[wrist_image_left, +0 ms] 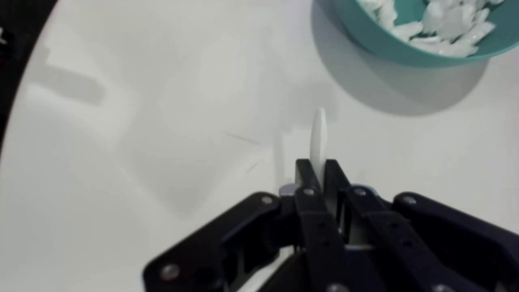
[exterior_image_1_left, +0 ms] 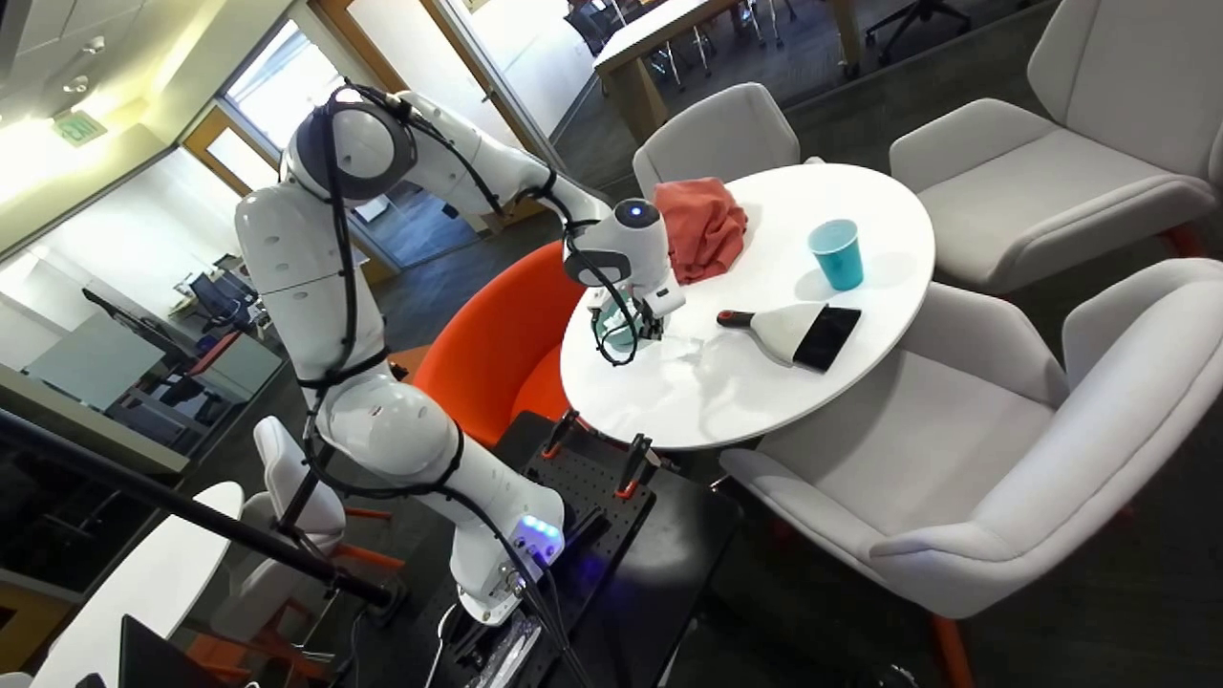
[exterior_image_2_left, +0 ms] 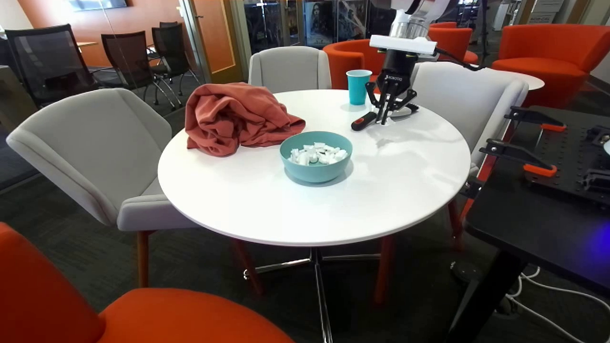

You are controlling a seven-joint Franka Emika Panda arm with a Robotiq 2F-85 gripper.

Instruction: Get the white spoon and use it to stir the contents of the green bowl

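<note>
Where clearest, wrist view: white spoon (wrist_image_left: 318, 137).

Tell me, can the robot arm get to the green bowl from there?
Probably yes. The wrist view shows nothing standing between the gripper, which pinches what looks like the white spoon, and the green bowl. In an exterior view, the red cloth lies off to the side, so the way looks open.

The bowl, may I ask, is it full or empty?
Partly filled: in an exterior view, white pieces lie inside the bowl, below its rim.
</note>
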